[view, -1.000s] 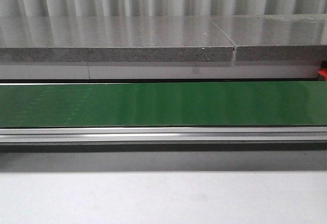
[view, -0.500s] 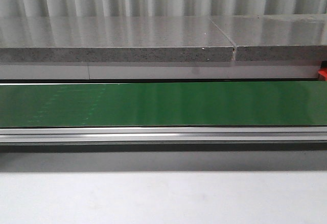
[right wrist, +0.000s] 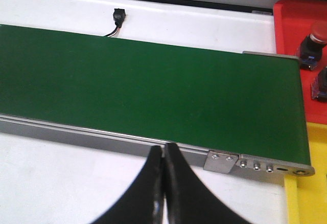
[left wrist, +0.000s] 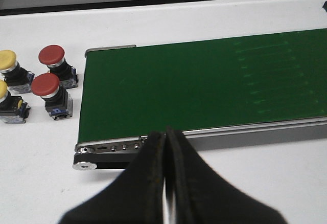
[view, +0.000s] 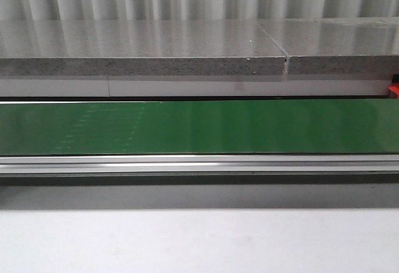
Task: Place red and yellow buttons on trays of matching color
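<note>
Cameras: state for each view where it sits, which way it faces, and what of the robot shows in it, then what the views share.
Front view: looks forward, low across the green belt; no arm shows.
Left wrist view: above the belt's end, beside two red buttons and yellow buttons; left gripper shut.
Right wrist view: over the other end, by the red tray and yellow tray; right gripper shut.
Shared: the belt.

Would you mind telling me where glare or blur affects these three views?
Front view: pale vertical reflections streak the green belt and the grey slab behind it. Left wrist view: the shut left gripper is dark with little detail, while the red buttons are sharp. Right wrist view: the red tray looks oversaturated and the button on it soft.
</note>
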